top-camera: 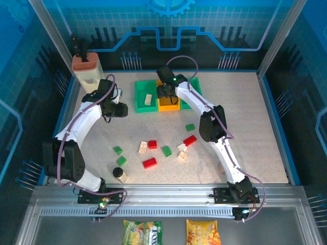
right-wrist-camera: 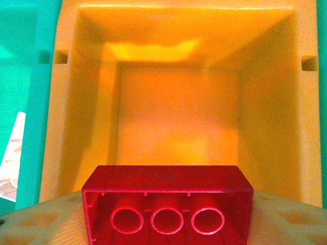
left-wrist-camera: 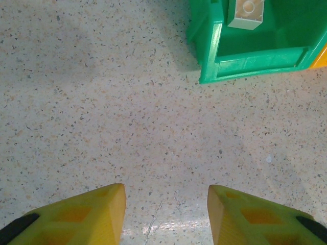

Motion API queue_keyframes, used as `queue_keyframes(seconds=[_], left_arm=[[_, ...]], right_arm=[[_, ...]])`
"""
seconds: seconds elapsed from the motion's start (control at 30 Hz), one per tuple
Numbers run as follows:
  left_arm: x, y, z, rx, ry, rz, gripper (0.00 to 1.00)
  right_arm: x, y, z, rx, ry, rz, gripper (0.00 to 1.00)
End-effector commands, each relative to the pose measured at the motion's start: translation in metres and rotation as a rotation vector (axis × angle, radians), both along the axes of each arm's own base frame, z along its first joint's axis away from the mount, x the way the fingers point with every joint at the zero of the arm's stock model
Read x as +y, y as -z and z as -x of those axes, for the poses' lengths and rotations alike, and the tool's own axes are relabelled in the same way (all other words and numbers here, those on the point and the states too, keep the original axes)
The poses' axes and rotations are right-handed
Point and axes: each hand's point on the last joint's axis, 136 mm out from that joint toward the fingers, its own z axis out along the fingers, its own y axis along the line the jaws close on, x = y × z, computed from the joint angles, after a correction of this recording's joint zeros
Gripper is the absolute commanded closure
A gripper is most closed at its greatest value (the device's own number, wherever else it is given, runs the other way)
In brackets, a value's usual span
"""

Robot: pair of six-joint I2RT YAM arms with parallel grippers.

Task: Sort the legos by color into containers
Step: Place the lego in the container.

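My right gripper [top-camera: 166, 92] hovers over the yellow-orange container [right-wrist-camera: 179, 117], the middle one of a row, opening around a red lego [right-wrist-camera: 168, 199] whose hollow underside faces the camera. The bin below it has nothing inside. The left green container [top-camera: 139, 97] holds a cream lego [left-wrist-camera: 246, 11]. My left gripper [left-wrist-camera: 166, 204] stands open above bare table just left of that bin, nothing between its yellow fingers [left-wrist-camera: 92, 214]. Loose red [top-camera: 149, 163], green [top-camera: 166, 150] and cream [top-camera: 143, 147] legos lie scattered mid-table.
A beige knife block [top-camera: 87, 69] stands at the back left. A small dark-capped jar [top-camera: 118, 173] sits near the front left. The right green container [top-camera: 194, 84] is partly covered by the right arm. Snack bags [top-camera: 142, 232] lie below the table's near rail.
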Motion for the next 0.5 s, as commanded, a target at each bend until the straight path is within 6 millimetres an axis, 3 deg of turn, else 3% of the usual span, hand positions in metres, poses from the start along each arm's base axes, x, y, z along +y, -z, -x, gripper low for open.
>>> queue_keyframes(seconds=[0.0,0.47], left_arm=[[-0.001,0.007,0.002,0.02,0.021,0.014,0.53],[-0.004,0.006,0.003,0.021,0.026,0.028,0.53]], right_arm=[[0.001,0.005,-0.003,0.004,-0.007,-0.002,0.27],[0.004,-0.042,0.006,-0.059,-0.036,0.002,0.26]])
